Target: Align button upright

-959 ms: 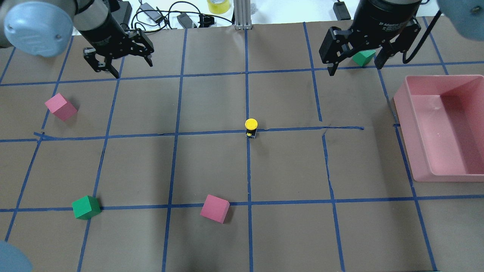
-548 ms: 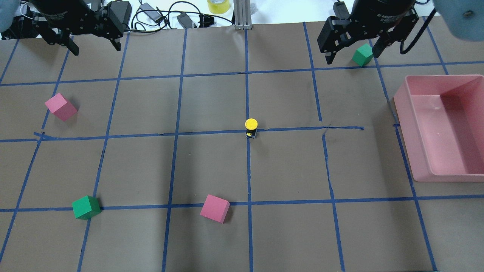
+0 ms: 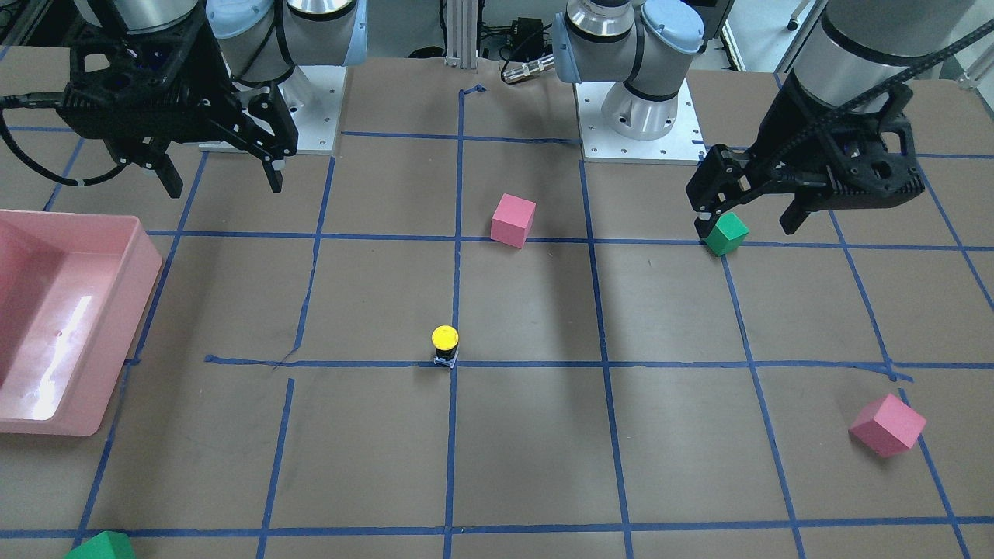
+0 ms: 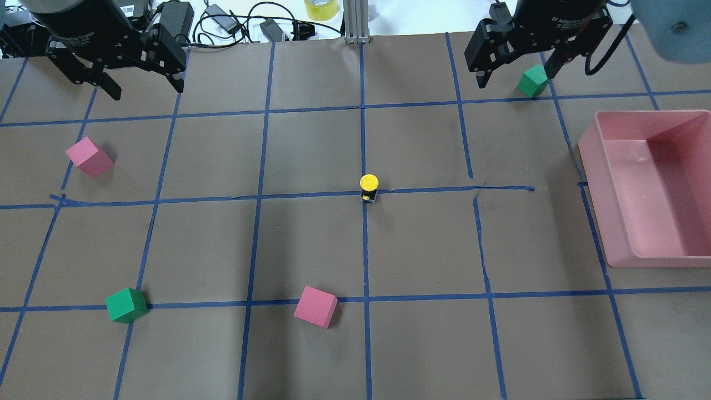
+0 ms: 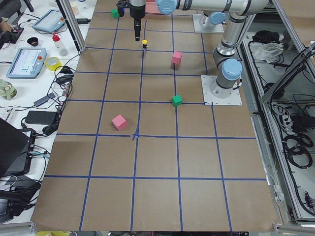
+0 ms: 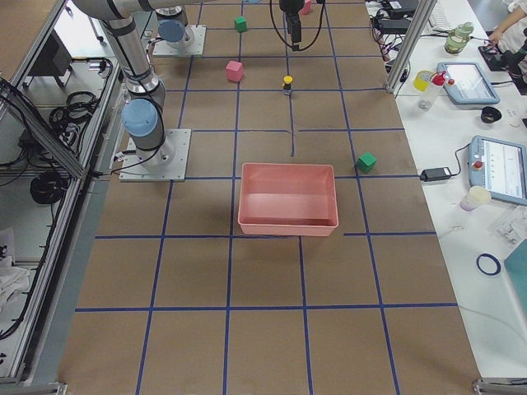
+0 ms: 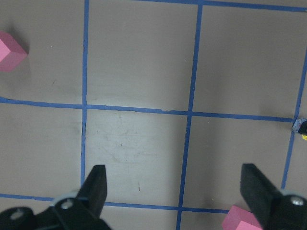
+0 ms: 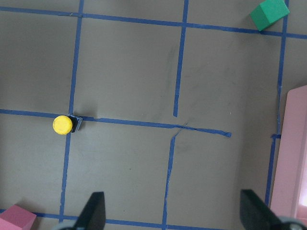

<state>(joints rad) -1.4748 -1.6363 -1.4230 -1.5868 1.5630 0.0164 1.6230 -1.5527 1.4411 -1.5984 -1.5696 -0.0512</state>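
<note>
Brown paper-covered table (image 4: 311,150), blue tape grid (image 4: 265,111), white side bench (image 6: 465,136) with tablets (image 6: 469,82), aluminium frame post (image 4: 355,22)

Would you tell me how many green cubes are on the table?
2. The near green cube sits on the robot's left side, close to its base; the far green cube lies on its right, just past the pink bin's far end. None seems hidden.

Shifted left tool (image 4: 146,90) leftward to far-left part of tabletop (image 4: 311,139), squared up from tilted. Drew right tool (image 4: 515,79) slightly farther back, fully exposing far green cube (image 4: 533,81).
</note>
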